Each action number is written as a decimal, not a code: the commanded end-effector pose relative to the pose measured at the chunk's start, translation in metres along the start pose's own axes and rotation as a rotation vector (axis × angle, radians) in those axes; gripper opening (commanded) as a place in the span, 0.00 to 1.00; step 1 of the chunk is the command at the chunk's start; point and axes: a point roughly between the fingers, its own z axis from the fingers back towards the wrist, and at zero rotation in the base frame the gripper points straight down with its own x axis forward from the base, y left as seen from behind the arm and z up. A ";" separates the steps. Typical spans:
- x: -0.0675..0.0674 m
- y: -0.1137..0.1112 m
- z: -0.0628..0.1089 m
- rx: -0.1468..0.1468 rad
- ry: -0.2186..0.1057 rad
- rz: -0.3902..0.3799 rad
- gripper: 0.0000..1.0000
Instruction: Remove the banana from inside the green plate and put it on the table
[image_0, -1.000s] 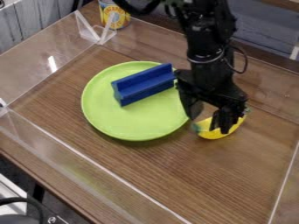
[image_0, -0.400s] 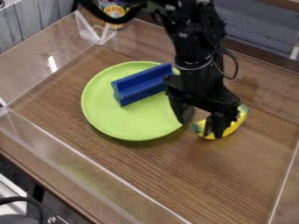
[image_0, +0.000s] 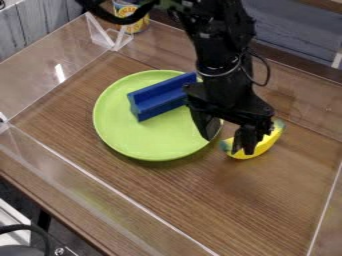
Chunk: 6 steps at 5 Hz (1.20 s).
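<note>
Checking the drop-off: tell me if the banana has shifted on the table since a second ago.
No. The banana lies on the table at the same spot just right of the green plate rim, as before.

Arm: I see my single black arm (image_0: 221, 45) coming in from the top edge, reaching steeply down.
Wrist: nearly vertical, cables trailing beside it.
Gripper (image_0: 229, 139): pointing downward, jaws spread wide.
Fingers (image_0: 211, 128): dark, apart, gripping nothing.
</note>
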 end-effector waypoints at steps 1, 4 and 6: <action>0.010 -0.008 0.014 -0.007 -0.064 -0.003 1.00; -0.003 -0.010 0.000 -0.019 -0.079 -0.027 1.00; -0.007 -0.014 -0.003 -0.004 -0.085 0.004 0.00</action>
